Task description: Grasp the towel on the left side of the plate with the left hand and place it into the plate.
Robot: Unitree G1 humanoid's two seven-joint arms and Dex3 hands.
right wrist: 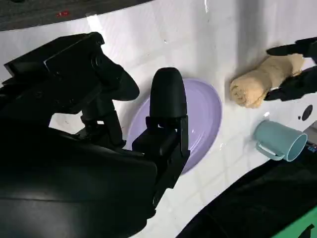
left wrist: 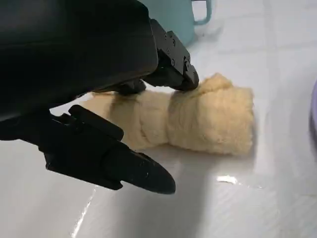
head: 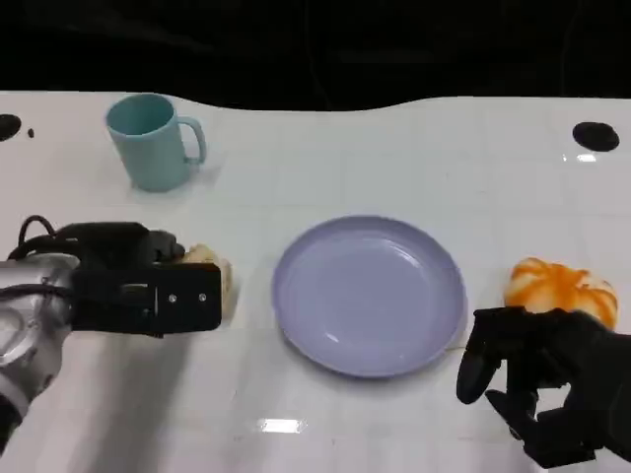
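Note:
A rolled beige towel [head: 211, 266] lies on the white table just left of the lilac plate [head: 370, 296]. My left hand [head: 138, 281] sits over the towel's left end, and its fingers straddle the roll. In the left wrist view one fingertip [left wrist: 181, 77] touches the top of the towel [left wrist: 208, 119], while the thumb [left wrist: 143, 173] stays off it on the near side. The towel rests flat on the table. My right hand [head: 547, 379] hovers at the plate's right edge with its fingers apart, holding nothing. The right wrist view shows the plate [right wrist: 205, 114] bare and the towel [right wrist: 257, 82] beyond it.
A light blue mug [head: 153, 140] stands at the back left, behind the towel. An orange-and-white round object [head: 562, 286] lies right of the plate, just behind my right hand. The table's far edge runs along the dark background.

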